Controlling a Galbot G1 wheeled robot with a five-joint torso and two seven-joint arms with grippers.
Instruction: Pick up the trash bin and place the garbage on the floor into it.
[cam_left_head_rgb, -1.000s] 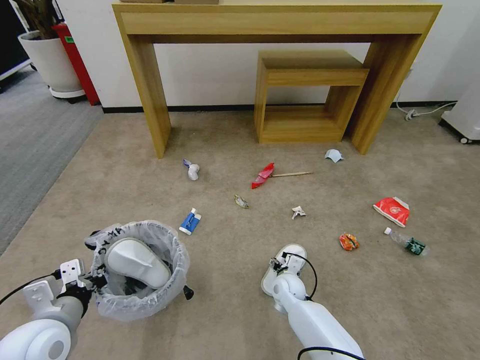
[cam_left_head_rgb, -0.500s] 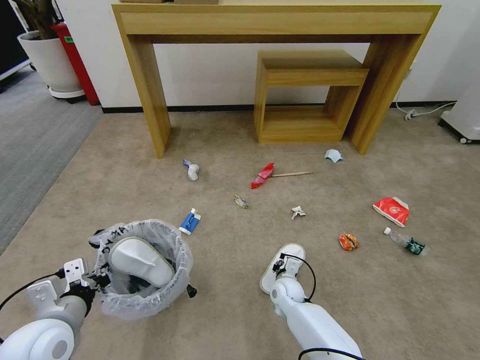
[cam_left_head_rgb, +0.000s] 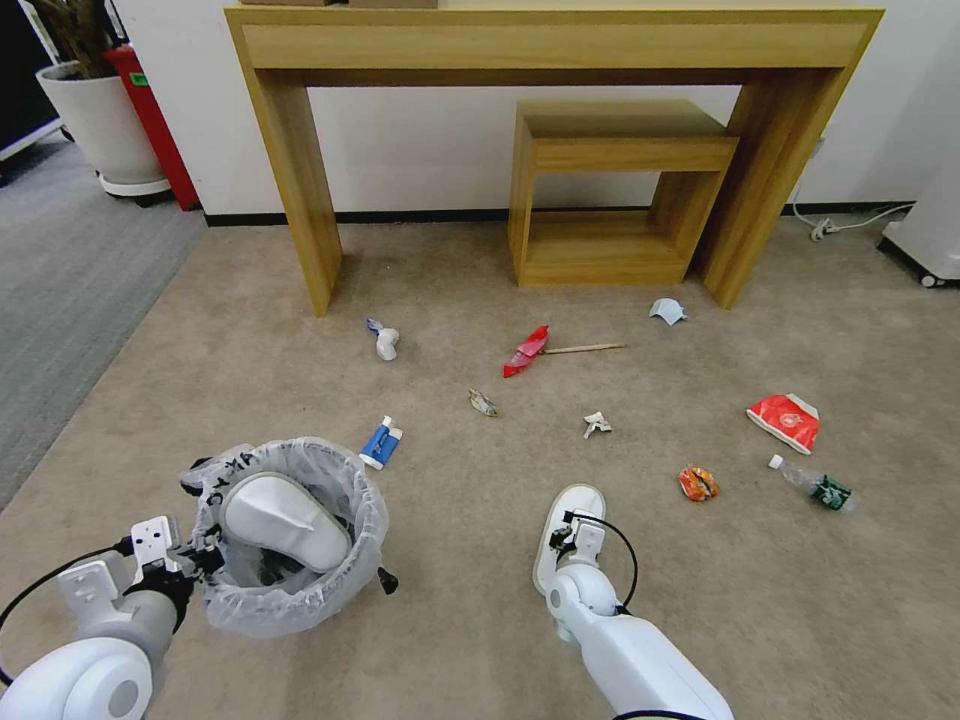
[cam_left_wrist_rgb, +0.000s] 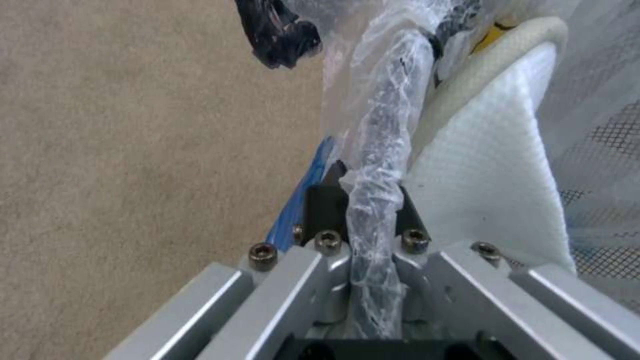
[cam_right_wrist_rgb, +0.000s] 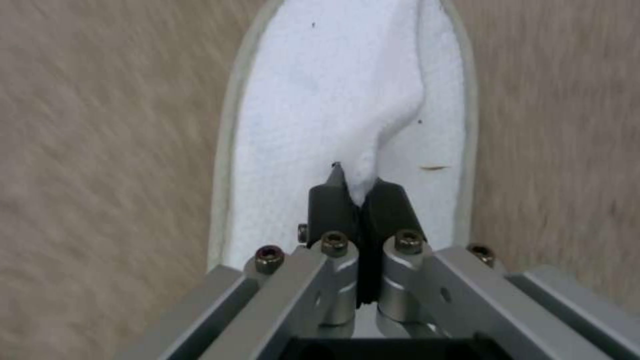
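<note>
On carpet, right claw pinching slipper

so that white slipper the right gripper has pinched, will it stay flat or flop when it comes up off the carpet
Probably flop: the right gripper is shut on a thin fold of the slipper, and that fabric already puckers into a ridge. It looks light, with a thin sole. Being pinched on the upper alone, the ends may sag and swing, so slipping out seems possible.

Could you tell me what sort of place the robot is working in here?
Probably an office or lobby-style room. The floor is short-pile beige carpet, a wooden console table with a smaller one nested under it stands against a white wall, and a potted plant sits in the corner.
</note>
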